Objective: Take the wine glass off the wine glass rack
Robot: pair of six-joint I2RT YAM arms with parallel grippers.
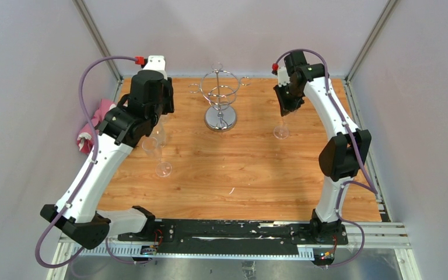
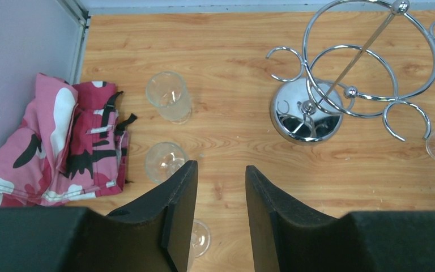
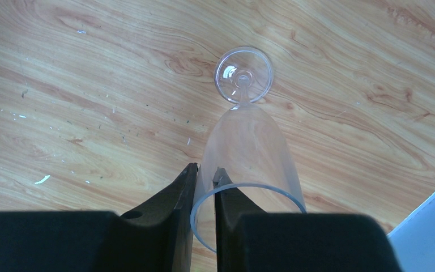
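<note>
The chrome wine glass rack [image 1: 220, 100] stands at the back middle of the wooden table, and its rings look empty; it also shows in the left wrist view [image 2: 340, 85]. My right gripper [image 3: 205, 170] is shut on the rim of a clear wine glass [image 3: 249, 147], one finger inside the bowl and one outside. The glass stands upright to the right of the rack, its foot [image 1: 280, 132] at table level. My left gripper [image 2: 221, 175] is open and empty above the table, left of the rack.
Three more clear glasses stand at the left: one [image 2: 169, 96], one [image 2: 164, 160] and one with only its foot showing [image 2: 201, 238]. A pink camouflage cloth [image 2: 62, 141] lies against the left wall. Grey walls enclose the table.
</note>
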